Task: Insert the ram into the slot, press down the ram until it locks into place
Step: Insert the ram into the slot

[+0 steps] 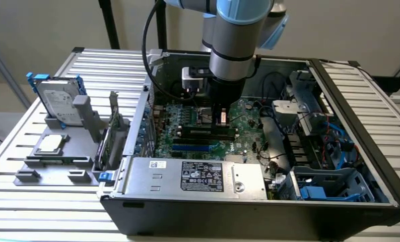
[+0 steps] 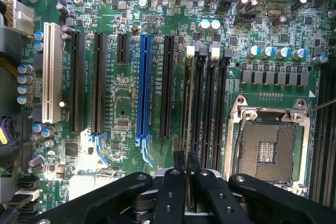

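On the exterior view's left, a gray rack holds a hard drive upright, spare parts kept out of the way. In the middle, the open computer case lies on its side so the arm can reach straight down. The gripper stands over the memory slots, fingers pressed together on the ram — pinching its top edge to steer it. The ram stands on edge in the slot — probably partly seated; clips unreadable. At the right is a blue drive cage.
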You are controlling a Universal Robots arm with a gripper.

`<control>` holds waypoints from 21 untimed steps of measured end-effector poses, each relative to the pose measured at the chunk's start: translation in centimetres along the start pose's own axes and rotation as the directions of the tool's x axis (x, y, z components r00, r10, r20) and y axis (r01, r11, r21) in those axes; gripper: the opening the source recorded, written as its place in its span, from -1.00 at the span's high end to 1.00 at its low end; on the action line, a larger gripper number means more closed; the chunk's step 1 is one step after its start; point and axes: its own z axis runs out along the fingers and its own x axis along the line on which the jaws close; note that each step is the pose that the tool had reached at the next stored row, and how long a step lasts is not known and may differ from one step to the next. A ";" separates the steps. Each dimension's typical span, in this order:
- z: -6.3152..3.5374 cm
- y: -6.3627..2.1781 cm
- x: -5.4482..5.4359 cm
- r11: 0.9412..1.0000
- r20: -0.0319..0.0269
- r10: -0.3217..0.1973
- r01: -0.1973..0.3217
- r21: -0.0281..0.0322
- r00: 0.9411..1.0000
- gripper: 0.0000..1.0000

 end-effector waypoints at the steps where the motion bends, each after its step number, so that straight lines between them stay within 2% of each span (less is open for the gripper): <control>1: 0.00 0.00 0.0 1.000 0.000 0.000 0.000 0.000 1.000 0.74; 21: 0.01 0.06 -0.1 1.000 0.000 -0.002 0.002 0.000 1.000 0.74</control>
